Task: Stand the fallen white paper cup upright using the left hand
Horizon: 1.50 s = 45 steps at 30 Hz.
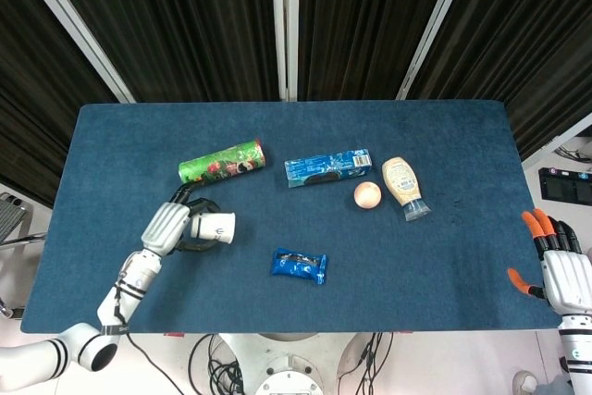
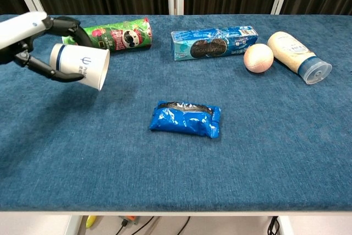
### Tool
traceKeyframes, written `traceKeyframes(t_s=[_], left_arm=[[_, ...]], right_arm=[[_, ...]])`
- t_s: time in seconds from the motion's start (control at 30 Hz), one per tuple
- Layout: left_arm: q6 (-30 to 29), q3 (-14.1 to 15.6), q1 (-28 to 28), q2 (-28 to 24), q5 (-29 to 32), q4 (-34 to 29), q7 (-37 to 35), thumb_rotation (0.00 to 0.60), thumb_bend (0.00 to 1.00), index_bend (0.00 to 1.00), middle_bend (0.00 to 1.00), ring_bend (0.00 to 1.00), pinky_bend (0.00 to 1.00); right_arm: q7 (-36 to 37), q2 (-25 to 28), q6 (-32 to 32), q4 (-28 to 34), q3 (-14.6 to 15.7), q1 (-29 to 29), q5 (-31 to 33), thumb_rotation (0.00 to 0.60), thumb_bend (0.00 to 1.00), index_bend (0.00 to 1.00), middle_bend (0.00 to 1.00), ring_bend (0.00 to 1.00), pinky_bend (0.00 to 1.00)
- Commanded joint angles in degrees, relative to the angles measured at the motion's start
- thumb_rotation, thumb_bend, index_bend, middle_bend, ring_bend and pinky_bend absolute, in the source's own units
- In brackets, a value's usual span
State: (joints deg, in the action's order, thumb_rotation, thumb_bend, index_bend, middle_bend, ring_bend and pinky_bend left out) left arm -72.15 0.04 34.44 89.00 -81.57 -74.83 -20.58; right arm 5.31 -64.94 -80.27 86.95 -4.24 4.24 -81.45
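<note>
While left robot hand (image 2: 38, 45) grips cup (image 2: 81, 65) sideways, chip can (image 2: 118, 34) just behind.

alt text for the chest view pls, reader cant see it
The robot's left hand holds a white paper cup on its side above a blue table, open end facing right. Behind it lies a green chip can; further right are a blue cookie box, a peach ball and a sauce bottle, with a blue snack packet in front.

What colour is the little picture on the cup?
Dark blue, a small trident-like mark on the white paper cup that the left hand holds. The chest view shows it best.
</note>
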Motion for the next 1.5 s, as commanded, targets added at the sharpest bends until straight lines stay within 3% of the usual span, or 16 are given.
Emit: traceKeyframes(t_s=[0.03,0.23,0.47,0.83,1.1,1.5], left_arm=[[-0.7,0.8,-2.8,3.5,-2.8,6.2,-6.6,0.6,0.19,0.33,0.38,0.01,0.0],[0.4,1.4,-3.7,5.1,-4.2,9.8,-11.1,0.6,0.19,0.29,0.33,0.0,0.0],[0.6,1.0,-3.9,4.8,-5.7,10.6,-12.3,0.6,0.19,0.22,0.16,0.0,0.0],[1.3,0.7,-3.6,2.6,-7.4,8.2,-9.8,0.6,0.19,0.2,0.18,0.0,0.0],[8.5,-1.8,0.3,-1.6,-5.0,-1.1,2.9,0.6,0.19,0.1,0.2,0.0,0.0],[16.9,-7.4,5.7,-1.3,4.5,-8.9,21.6,0.6,0.19,0.12,0.22,0.0,0.0]], right_arm=[[0.0,0.0,0.0,0.0,0.0,0.0,0.0,0.6,0.19,0.0,0.0,0.0,0.0],[-0.3,-0.1,-0.1,0.1,0.1,0.0,-0.2,0.6,0.19,0.0,0.0,0.0,0.0],[-0.4,0.0,-0.1,0.2,0.0,-0.1,0.1,0.6,0.19,0.0,0.0,0.0,0.0],[-0.6,0.1,0.0,0.6,0.0,-0.1,0.4,0.6,0.19,0.0,0.0,0.0,0.0],[-0.9,0.0,0.2,0.9,0.0,0.0,0.3,0.6,0.19,0.0,0.0,0.0,0.0],[-0.4,0.4,0.4,0.8,-0.1,0.0,0.7,0.6,0.19,0.0,0.0,0.0,0.0]])
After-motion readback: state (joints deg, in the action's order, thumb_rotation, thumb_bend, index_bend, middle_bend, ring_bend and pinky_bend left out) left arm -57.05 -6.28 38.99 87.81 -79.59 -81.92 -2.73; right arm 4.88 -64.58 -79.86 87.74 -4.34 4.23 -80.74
